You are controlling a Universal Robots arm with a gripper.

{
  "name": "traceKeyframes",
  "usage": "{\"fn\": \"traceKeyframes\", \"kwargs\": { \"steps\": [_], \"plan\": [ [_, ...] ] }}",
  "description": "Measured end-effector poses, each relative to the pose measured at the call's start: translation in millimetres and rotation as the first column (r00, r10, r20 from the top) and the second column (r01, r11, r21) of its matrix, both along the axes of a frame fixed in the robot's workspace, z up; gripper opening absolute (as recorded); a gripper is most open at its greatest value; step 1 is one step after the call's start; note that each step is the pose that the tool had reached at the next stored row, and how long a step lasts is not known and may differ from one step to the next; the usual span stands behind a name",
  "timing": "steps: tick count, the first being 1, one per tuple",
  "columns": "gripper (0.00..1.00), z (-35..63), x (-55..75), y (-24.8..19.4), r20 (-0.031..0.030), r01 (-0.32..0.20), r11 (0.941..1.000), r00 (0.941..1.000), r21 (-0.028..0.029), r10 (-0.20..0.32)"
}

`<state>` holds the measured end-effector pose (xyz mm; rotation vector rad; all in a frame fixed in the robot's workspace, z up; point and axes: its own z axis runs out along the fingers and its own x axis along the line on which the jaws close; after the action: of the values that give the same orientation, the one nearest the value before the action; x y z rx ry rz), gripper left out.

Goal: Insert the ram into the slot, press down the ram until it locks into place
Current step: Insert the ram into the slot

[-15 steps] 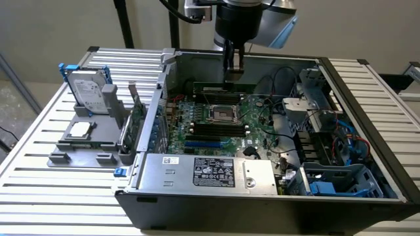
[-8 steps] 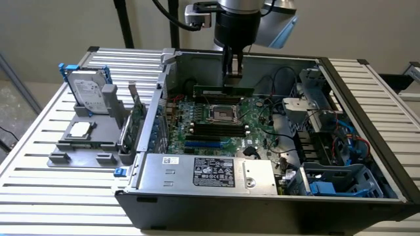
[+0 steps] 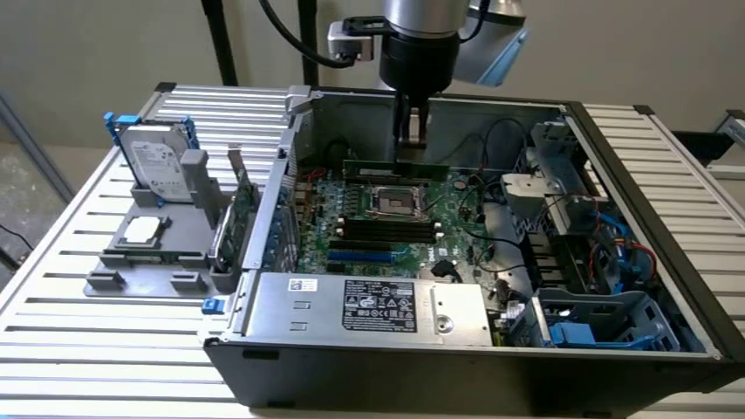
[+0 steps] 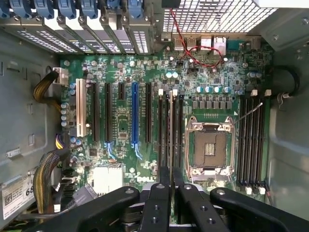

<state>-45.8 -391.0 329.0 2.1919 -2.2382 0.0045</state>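
**Ram over the sockets — alignment is the risk**

My gripper point(image 3: 407, 144) is clenched on the ram point(image 3: 396, 168), fingers point(image 4: 161, 203) pinching its upper edge. The stick hangs level inside the open case point(image 3: 466, 367), above the motherboard point(image 3: 338, 201). In the wrist view I see it edge-on, a thin pale line running along the slot point(image 4: 180, 130) bank just beside the CPU socket point(image 4: 211, 147). I judge it not yet seated. The sockets sit close together — a small sideways offset could land it on the wall between two. A tilted stick could seat at one end only and stay unlocked.
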Motion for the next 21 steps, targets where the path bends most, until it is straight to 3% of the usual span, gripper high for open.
{"fn": "traceKeyframes", "kwargs": {
  "steps": [5,14,21],
  "plan": [
    [0.13,-8.2,0.0,0.4,0.0000,0.008,0.9999,1.0000,-0.0094,-0.008],
    [0.13,-24.6,0.0,1.9,0.0001,0.010,0.9998,1.0000,-0.0166,-0.010],
    [0.13,-37.2,0.0,2.2,0.0001,0.010,0.9996,0.9999,-0.0269,-0.010]
  ]
}}
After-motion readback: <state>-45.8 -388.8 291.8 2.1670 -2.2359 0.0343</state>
